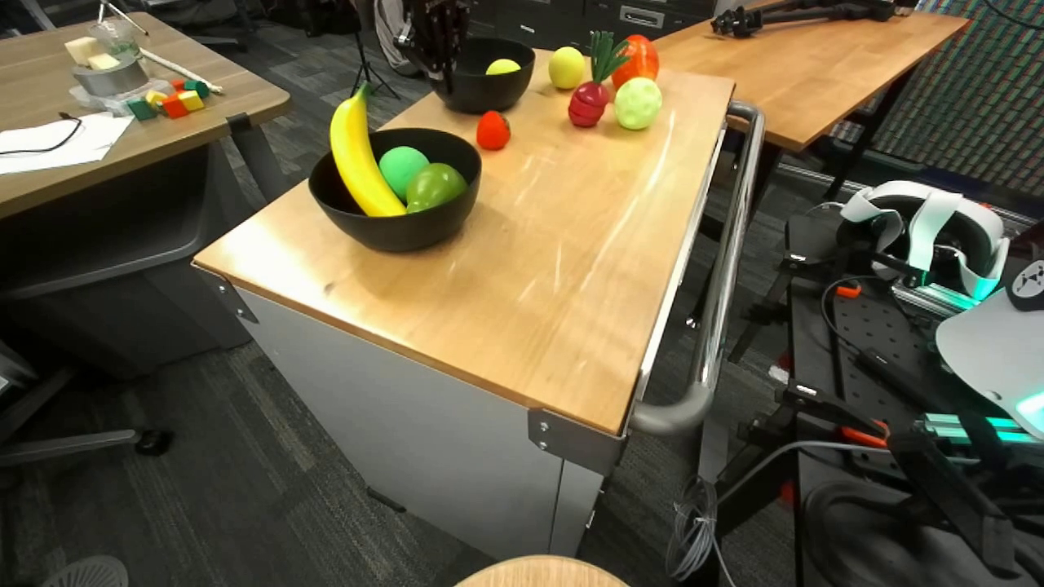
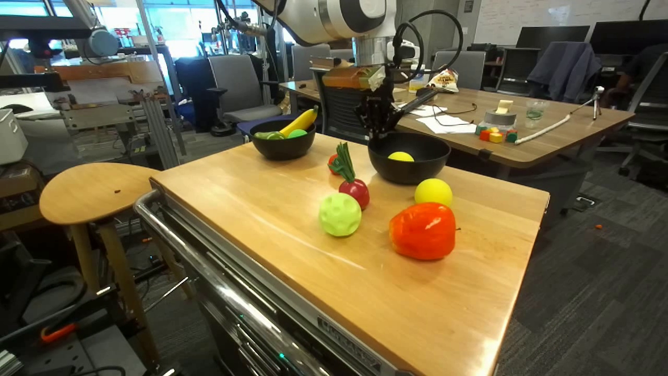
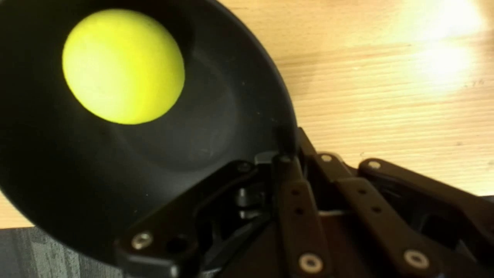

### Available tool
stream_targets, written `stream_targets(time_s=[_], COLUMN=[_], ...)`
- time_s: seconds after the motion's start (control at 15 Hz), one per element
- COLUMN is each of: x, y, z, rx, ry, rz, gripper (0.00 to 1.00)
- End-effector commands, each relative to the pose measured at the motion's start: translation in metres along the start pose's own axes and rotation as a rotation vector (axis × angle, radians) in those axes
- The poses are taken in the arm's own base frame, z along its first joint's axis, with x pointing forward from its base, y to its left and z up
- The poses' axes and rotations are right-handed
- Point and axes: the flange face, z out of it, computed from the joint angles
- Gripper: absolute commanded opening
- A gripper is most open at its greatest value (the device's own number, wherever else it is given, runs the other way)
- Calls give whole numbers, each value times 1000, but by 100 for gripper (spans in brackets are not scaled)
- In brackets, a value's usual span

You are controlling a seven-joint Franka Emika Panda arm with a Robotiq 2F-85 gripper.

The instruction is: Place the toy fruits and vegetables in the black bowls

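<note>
Yellow ball (image 3: 123, 65) inside the black bowl (image 3: 208, 112), apart from the gripper (image 3: 295, 148), its jaws seemingly tight on the rim (image 3: 276, 73).

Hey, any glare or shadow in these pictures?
Wrist view: the wooden tabletop glares white at upper right; the black bowl darkens at left. Both exterior views: pale reflections streak the tabletop. In an exterior view, the windows blow out white.

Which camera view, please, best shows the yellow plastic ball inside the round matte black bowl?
The wrist view: it looks down into the round matte black bowl and shows the yellow plastic ball with its full outline clear. In both exterior views, the bowl's near wall hides the ball's lower part; only its top shows.
</note>
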Motion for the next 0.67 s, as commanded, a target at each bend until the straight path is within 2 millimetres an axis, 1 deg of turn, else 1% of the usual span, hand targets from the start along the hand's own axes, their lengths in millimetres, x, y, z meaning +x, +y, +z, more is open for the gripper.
stream_targets(time_s=[0.0,0.07,0.13,0.2,0.27,0.4,0.47,0.53,0.6], x=[-10,-11,-13,-16,-21,-34,-43,-48,-53], y=[-12,-14,-17,-20,-22,-24,-19,-14,-4], z=[-6,-11,-18,-29,-39,-71,-91,-108,-128], rx=[-8,-2,18,47,71,110,109,100,74], ry=[-17,-9,0,11,18,39,57,89,149], rz=[-25,-29,-33,-32,-31,-36,-49,-55,-50], gripper=[30,32,37,44,54,69,76,85,92])
